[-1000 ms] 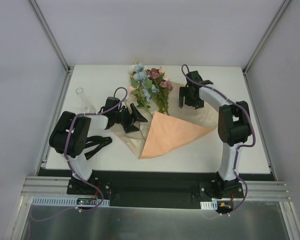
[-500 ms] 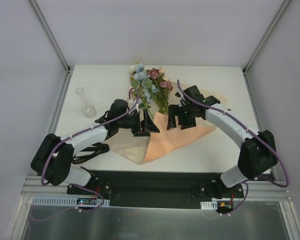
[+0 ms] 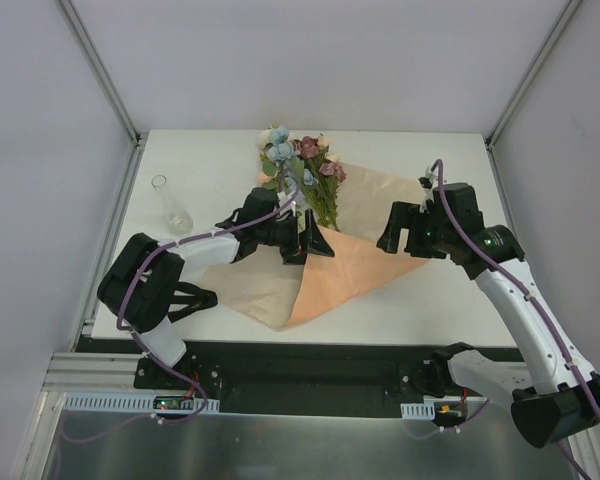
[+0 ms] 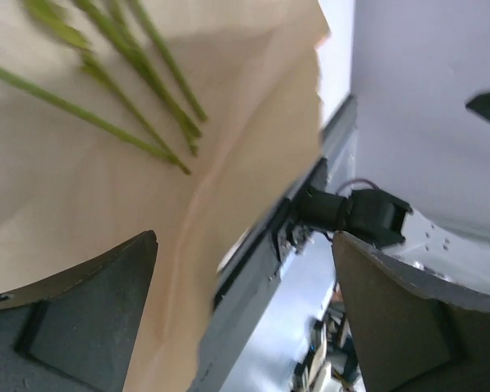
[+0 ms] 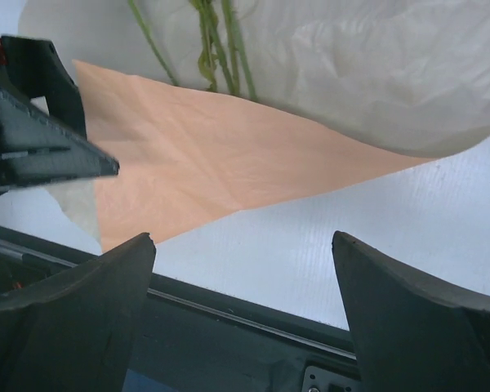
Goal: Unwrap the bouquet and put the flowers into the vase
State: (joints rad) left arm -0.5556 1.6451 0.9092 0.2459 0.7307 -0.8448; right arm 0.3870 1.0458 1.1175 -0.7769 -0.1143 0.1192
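Observation:
The bouquet lies unwrapped at the middle of the table. Its peach paper [image 3: 352, 266] is folded over toward the stems, with paler sheets around it. The flowers [image 3: 300, 165] lie on the paper with heads toward the far edge, and their green stems [image 4: 135, 98] show in the left wrist view. My left gripper [image 3: 314, 241] is open just over the stem ends, with nothing between its fingers [image 4: 90, 318]. My right gripper [image 3: 394, 228] is open and empty above the paper's right part. From the right wrist I see the stems [image 5: 222, 41] and peach paper [image 5: 212, 155]. The clear vase [image 3: 169, 207] stands upright at the left.
A black ribbon [image 3: 185, 298] lies by the left arm near the front edge. The pale paper [image 5: 376, 73] reaches toward the table's right side. The dark front rail [image 5: 229, 306] runs below the table edge. White walls close in the sides and back.
My right arm has pulled back to the right, away from the stems, and its gripper has opened wider. The left gripper has shifted slightly right along the stem ends and opened a little more.

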